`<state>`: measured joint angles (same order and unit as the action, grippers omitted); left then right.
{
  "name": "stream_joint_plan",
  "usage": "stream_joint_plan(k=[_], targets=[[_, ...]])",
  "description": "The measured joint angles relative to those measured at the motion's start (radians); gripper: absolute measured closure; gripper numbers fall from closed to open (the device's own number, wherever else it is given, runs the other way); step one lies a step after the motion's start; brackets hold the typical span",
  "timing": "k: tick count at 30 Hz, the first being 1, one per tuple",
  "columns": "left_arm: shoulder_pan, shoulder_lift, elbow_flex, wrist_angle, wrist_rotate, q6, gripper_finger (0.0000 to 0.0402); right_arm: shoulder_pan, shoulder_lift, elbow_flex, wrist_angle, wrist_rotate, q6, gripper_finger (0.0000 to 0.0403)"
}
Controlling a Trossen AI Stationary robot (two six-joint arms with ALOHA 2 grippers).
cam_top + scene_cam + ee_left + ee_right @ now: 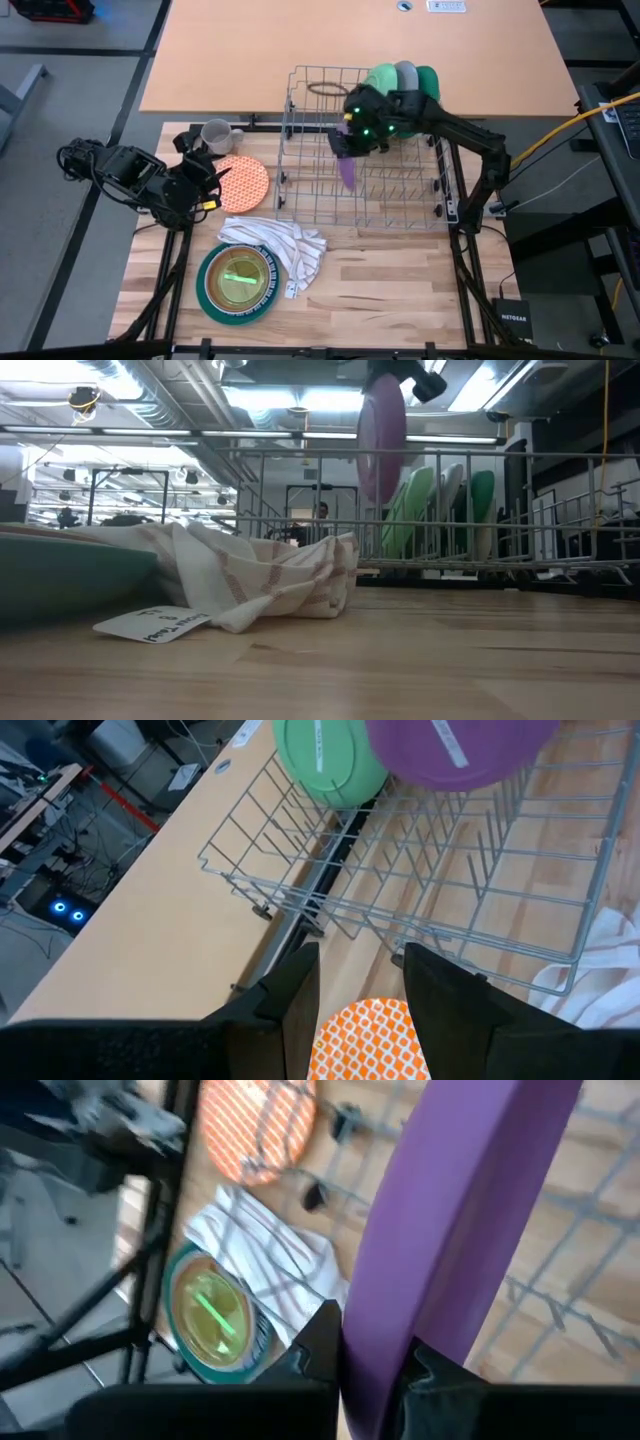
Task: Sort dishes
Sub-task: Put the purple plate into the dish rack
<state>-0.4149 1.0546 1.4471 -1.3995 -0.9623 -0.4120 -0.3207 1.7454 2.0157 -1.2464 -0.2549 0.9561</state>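
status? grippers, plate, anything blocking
Right gripper shut on purple plate, held edge-up over wire rack. Left gripper open above orange plate. Slots below plate look free.

The surface (pixel 400 290) is pale wood planking with a smooth, faintly shiny finish, and the rack (pixel 400 195) on it is thin grey metal wire. The cloth (pixel 250 575) is soft, crumpled woven fabric, while the purple plate (pixel 450 1220) looks smooth and matt, the green plate (pixel 325 760) smooth with a slight gloss.
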Motion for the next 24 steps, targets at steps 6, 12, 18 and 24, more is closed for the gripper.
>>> stream_joint_plan(k=[6, 12, 18, 24], targets=[[0.000, 0.000, 0.000, -0.005, 0.000, -0.004, 0.0265, 0.002, -0.002, -0.070, 0.036, -0.020, 0.005, 0.0381], [0.000, 0.000, 0.000, -0.006, 0.000, -0.004, 0.0265, 0.000, -0.008, -0.073, 0.036, -0.015, 0.005, 0.0381], [0.000, 0.000, 0.000, -0.005, 0.000, -0.004, 0.0265, 0.000, -0.009, -0.073, 0.016, 0.012, 0.002, 0.0381], [0.000, 0.000, 0.000, -0.005, 0.000, -0.005, 0.0265, 0.000, -0.009, -0.073, 0.005, 0.058, 0.013, 0.0377]])
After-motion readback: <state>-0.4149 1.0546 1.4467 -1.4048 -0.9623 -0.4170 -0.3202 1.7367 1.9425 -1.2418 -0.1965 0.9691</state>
